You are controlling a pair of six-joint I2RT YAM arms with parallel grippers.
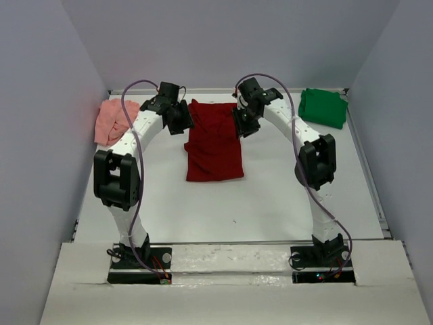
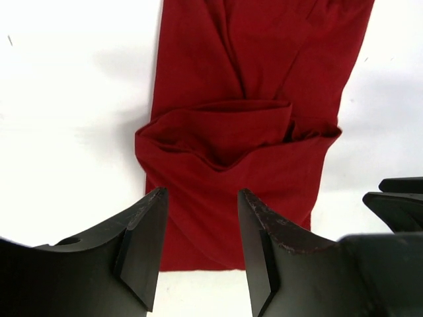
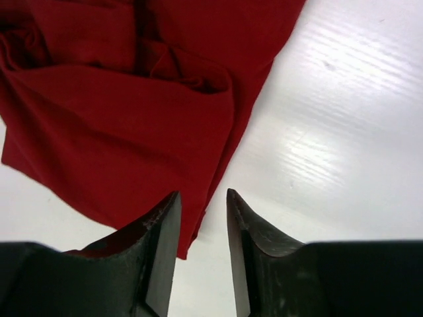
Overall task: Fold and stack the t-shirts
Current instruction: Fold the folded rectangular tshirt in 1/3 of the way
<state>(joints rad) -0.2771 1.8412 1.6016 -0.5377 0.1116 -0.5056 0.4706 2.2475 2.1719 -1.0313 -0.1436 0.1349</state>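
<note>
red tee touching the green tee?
Apart. The top external view shows the dark red t-shirt mid-table and the green t-shirt at the far right corner, with white table showing between them.

The left arm [image 1: 145, 128] and the right arm [image 1: 312, 203] are each built of slim white links joined by chunky black joint housings [image 1: 116, 177]. A pale lilac cable [image 1: 128, 101] loops loosely from behind each gripper back to a black base plate [image 1: 139, 261], where thin red wiring shows. The left gripper [image 2: 201, 193] and the right gripper [image 3: 203, 193] are matte black. Their wedge-shaped fingers [image 2: 277, 238] taper to blunt tips, and one finger's inner edge is scuffed with pale specks.
</note>
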